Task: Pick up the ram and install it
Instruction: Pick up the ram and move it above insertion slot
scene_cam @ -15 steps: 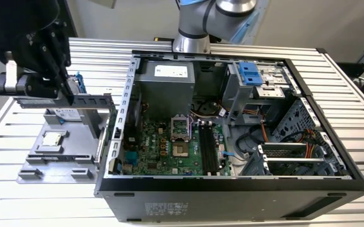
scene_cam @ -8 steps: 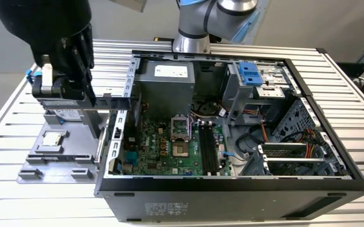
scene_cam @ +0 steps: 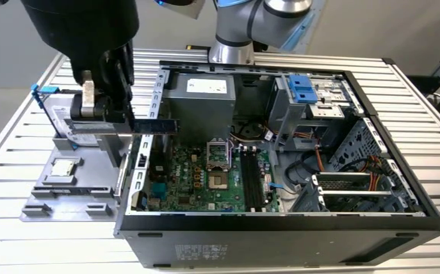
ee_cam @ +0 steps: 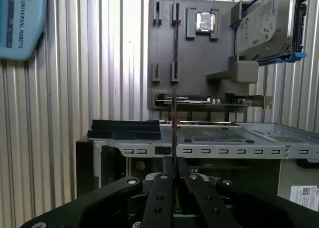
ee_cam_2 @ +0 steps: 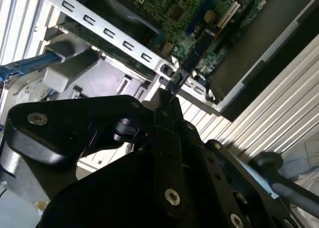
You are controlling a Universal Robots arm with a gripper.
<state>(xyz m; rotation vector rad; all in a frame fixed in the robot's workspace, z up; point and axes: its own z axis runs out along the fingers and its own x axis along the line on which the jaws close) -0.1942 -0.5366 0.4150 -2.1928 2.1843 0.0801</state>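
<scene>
You've got the gripper [scene_cam: 126, 122] clamped hard on the ram [scene_cam: 158, 125], jaws drawn in until only the thin board sits between them. In the exterior view the stick hangs in the air and lies level. One end reaches toward the exterior view's right, over the side wall of the open computer case [scene_cam: 281, 240]. It floats between the grey holder tray [scene_cam: 90, 184] and the motherboard [scene_cam: 197, 177], touching neither! Look at the first wrist view: the ram [ee_cam: 174, 88] shows edge-on, a thin dark line running straight out from the gripper [ee_cam: 174, 177], and the fingers [ee_cam: 160, 188] pinch it near its middle from both sides. Past it lies the tray [ee_cam: 199, 58], with the small square processor chip [ee_cam: 205, 22] sitting in its pocket and the silver hard drive [ee_cam: 264, 26] in its blue bracket [ee_cam: 298, 23] beside it. The second wrist view gives you the same pinch from the other side: gripper [ee_cam_2: 170, 99] closed, ram [ee_cam_2: 193, 51] stretching out over the case frame toward the green board [ee_cam_2: 199, 13]. The long dark memory slots [scene_cam: 252, 177] run down the motherboard, well apart from the stick, so the ram is lifted and not yet seated. All of it stands on the slatted metal table [scene_cam: 7, 148].
</scene>
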